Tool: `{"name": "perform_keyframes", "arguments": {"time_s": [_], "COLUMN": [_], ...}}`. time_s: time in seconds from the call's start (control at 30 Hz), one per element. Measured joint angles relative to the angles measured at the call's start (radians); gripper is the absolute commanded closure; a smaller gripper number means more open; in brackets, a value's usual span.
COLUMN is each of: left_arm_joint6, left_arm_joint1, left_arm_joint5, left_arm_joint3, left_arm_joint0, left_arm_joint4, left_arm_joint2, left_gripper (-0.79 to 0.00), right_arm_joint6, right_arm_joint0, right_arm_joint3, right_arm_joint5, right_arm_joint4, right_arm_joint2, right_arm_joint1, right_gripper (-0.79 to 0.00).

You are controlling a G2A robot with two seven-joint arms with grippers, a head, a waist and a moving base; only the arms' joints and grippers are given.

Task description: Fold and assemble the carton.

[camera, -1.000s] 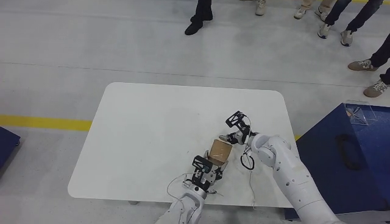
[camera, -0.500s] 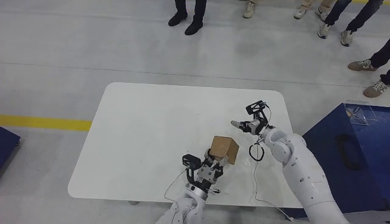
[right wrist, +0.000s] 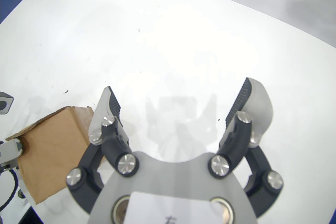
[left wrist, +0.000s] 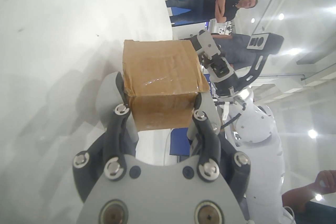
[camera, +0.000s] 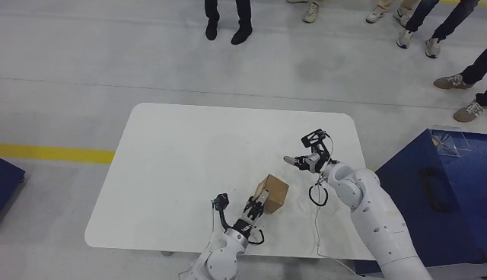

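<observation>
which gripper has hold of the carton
The left gripper: its fingers clamp the brown carton from both sides, while the right gripper is open and empty, apart from it.

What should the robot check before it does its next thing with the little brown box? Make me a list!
1. Left pincer grips the carton: ok, one finger sits on each of two opposite sides.
2. Right pincer is ready to help: ok, it is open, holds nothing and is apart from the carton.
3. The way between the right pincer and the carton is free: ok, there is just bare table between them.
4. Carton has its box shape: ok, its faces meet squarely.
5. All flaps lie flat: not ok, one edge juts out at a corner.
6. Carton's bottom rests on the table: cannot tell.
</observation>
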Motion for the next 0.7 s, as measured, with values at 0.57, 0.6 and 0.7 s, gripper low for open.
{"name": "perform_keyframes", "arguments": {"time_s": [0.57, 0.6, 0.7], "left_arm_joint6": [0.327, 0.374, 0.457], "left_arm_joint1": [0.046, 0.045, 0.035], "left_arm_joint5": [-0.053, -0.021, 0.113], "left_arm_joint3": [-0.370, -0.337, -0.234], "left_arm_joint0": [0.180, 0.155, 0.085], "left_arm_joint4": [0.609, 0.706, 0.925], "left_arm_joint2": [0.046, 0.071, 0.129], "left_gripper": [0.000, 0.000, 0.000], "right_arm_joint6": [0.000, 0.000, 0.000], "right_arm_joint0": [0.000, 0.000, 0.000], "right_arm_joint3": [0.000, 0.000, 0.000], "right_arm_joint5": [0.000, 0.000, 0.000], "right_arm_joint4": [0.000, 0.000, 0.000], "right_arm_joint2": [0.000, 0.000, 0.000], "right_arm_joint1": [0.000, 0.000, 0.000], "right_gripper": [-0.785, -0.785, -0.785]}}
